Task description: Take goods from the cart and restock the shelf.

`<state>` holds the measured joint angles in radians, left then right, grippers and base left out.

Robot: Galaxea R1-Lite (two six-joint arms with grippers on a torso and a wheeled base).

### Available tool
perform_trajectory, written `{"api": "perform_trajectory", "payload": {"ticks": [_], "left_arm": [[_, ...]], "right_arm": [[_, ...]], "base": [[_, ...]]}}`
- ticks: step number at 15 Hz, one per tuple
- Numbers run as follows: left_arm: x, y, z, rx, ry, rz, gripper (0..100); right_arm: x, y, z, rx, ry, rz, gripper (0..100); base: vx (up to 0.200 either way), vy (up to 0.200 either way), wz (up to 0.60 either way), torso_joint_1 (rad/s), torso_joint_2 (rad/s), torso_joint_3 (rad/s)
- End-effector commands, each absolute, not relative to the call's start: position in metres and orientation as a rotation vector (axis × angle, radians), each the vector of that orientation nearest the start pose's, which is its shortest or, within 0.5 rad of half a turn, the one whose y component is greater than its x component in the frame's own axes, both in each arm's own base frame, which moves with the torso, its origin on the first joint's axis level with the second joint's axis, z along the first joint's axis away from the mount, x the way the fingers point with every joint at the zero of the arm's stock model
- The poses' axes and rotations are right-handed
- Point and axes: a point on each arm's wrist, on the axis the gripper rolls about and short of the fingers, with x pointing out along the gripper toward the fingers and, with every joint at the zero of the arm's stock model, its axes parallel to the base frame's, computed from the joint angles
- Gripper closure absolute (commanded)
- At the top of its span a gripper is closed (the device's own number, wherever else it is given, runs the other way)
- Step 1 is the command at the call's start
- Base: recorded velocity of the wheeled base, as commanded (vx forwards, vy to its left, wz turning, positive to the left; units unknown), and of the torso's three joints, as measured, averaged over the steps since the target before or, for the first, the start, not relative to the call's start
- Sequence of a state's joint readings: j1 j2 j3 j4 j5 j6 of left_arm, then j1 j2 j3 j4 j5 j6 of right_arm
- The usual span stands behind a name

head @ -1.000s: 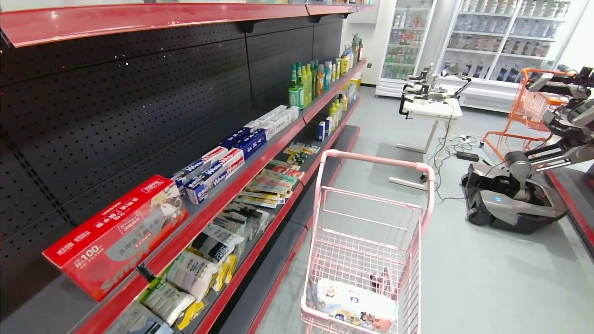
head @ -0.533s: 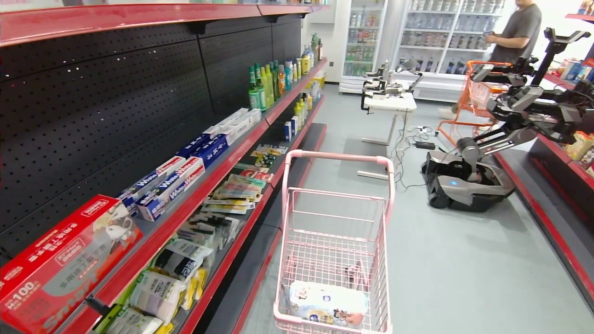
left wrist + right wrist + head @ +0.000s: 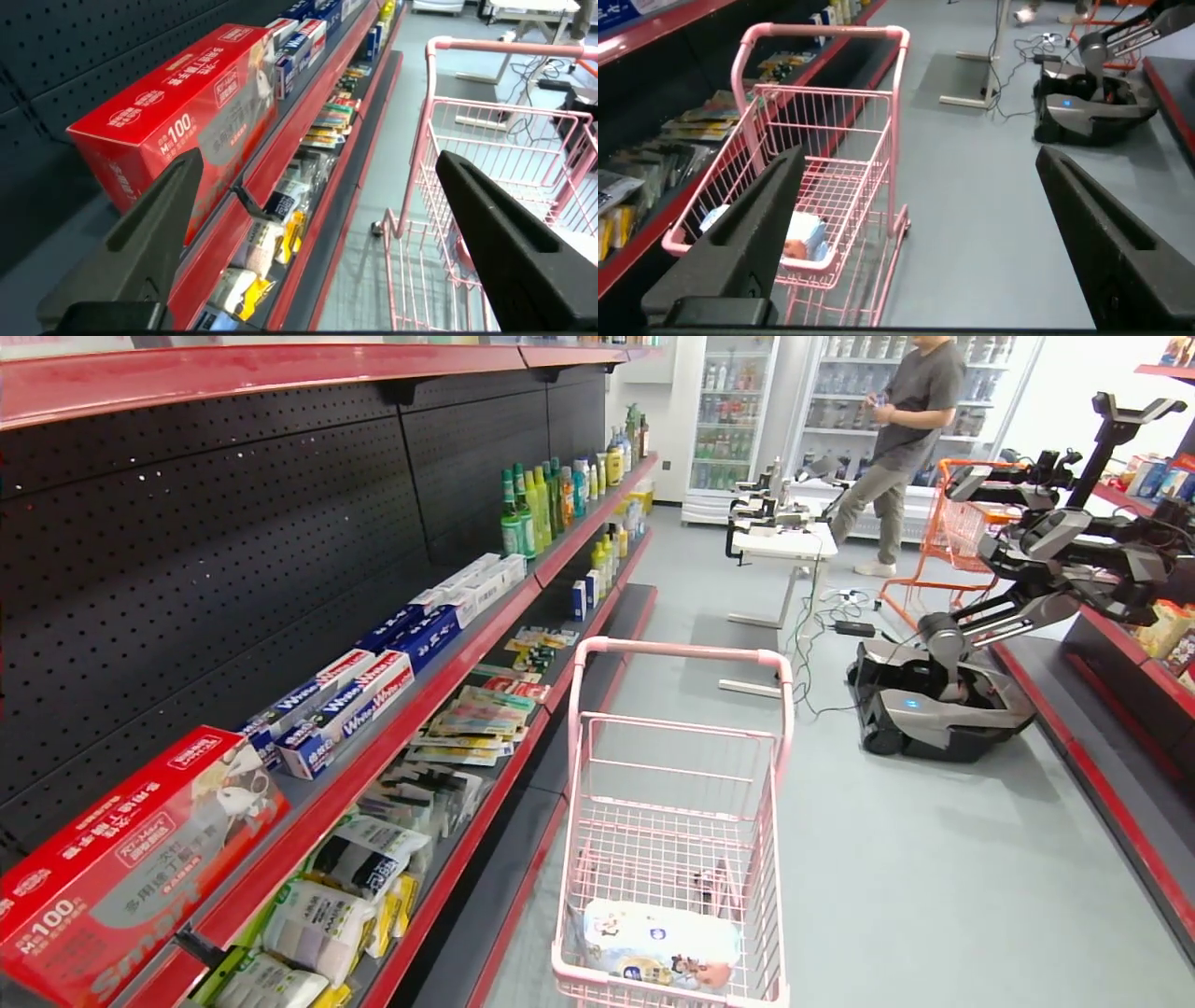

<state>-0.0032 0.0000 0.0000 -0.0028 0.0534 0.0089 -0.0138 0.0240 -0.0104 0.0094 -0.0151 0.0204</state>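
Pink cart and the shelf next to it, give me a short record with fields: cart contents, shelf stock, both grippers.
cart: pink cart, in the aisle beside the shelf
cart contents: one wrapped pack on its floor
shelf stock: red box, toothpaste boxes, green bottles farther along
left gripper: open, empty, near the red box
right gripper: open, empty, facing the cart

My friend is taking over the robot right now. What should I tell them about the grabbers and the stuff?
Left gripper: jaws open, empty, beside the shelf near the red box.
Right gripper: jaws open, empty, near the pink cart.
Goods: one white pack lies in the cart's basket.
Done: nothing is gripped yet.
Left: lift the pack from the cart and set it on the shelf.
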Motion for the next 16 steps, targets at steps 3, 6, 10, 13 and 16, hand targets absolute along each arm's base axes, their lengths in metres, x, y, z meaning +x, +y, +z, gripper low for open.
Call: {"api": "perform_trajectory", "payload": {"ticks": [3, 6, 10, 13, 16], "left_arm": [[-0.023, 0.001, 0.076, 0.009, -0.001, 0.051, 0], [-0.023, 0.001, 0.076, 0.009, -0.001, 0.051, 0], [-0.023, 0.001, 0.076, 0.008, -0.001, 0.051, 0], [-0.023, 0.001, 0.076, 0.008, -0.001, 0.051, 0], [-0.023, 0.001, 0.076, 0.008, -0.001, 0.051, 0]], "right_arm": [[0.027, 0.000, 0.220, 0.106, 0.077, 0.005, 0], [0.104, -0.007, 0.213, -0.102, 0.405, -0.040, 0], [0.183, -0.004, 0.166, -0.237, 0.726, 0.285, 0], [0.230, 0.006, 0.134, -0.290, 0.850, 0.469, 0], [0.283, 0.039, 0.100, -0.354, 0.921, 0.633, 0]], "base": [[0.000, 0.000, 0.00, 0.000, 0.00, 0.000], [0.000, 0.000, 0.00, 0.000, 0.00, 0.000], [0.000, 0.000, 0.00, 0.000, 0.00, 0.000], [0.000, 0.000, 0.00, 0.000, 0.00, 0.000], [0.000, 0.000, 0.00, 0.000, 0.00, 0.000]]}}
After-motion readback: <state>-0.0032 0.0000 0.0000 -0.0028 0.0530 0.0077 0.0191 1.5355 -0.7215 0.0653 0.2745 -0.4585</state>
